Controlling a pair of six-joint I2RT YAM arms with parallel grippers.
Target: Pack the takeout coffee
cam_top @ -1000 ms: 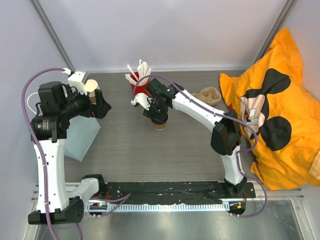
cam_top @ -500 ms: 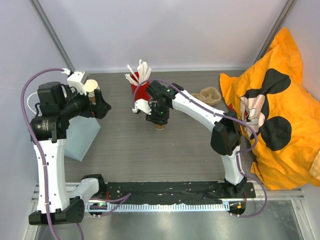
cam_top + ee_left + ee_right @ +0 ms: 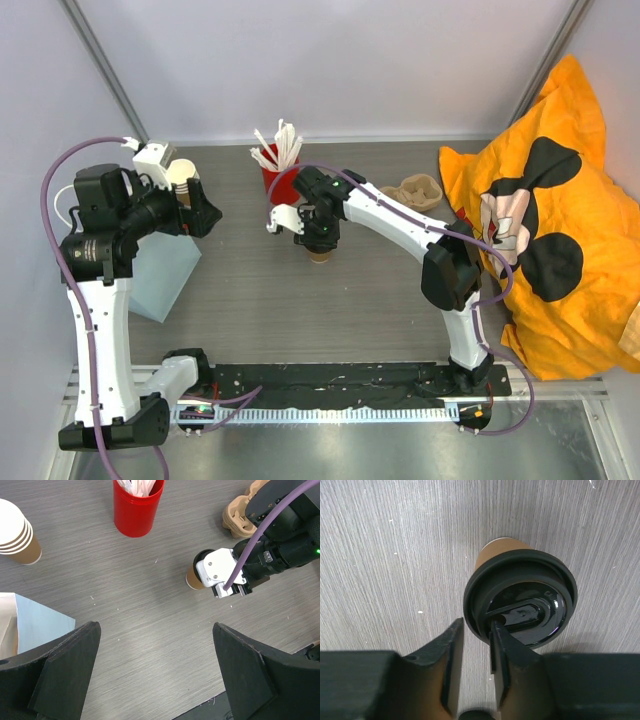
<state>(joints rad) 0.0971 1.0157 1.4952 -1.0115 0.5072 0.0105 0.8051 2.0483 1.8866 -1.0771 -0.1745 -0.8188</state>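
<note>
A grey wood-grain table fills the scene from above, with two white-and-black robot arms bolted at its near edge. A large crumpled orange cloth printed with a black-and-white cartoon mouse is heaped along the right side. A pale blue paper bag lies at the left, under the left arm.

The left gripper hangs above the table at the left, its two dark fingers spread wide with nothing between them.

At the back of the table stands a red cylindrical cup holding white sticks. To its right, near the orange cloth, lies a tan moulded cardboard cup carrier. A short stack of tan paper cups with white insides stands at the back left, just beyond the blue bag.

The tan kraft paper takeout coffee cup stands upright on the bare table near the middle, just in front of the red cup and well apart from both carrier and bag. A round black plastic lid with a raised oval sip tab caps it.

The right arm reaches in from the right, and the right gripper points down over the cup. Its fingers are drawn narrow and are still closing on the lid's edge: one finger is just outside the rim, the other rests on the lid's top.
</note>
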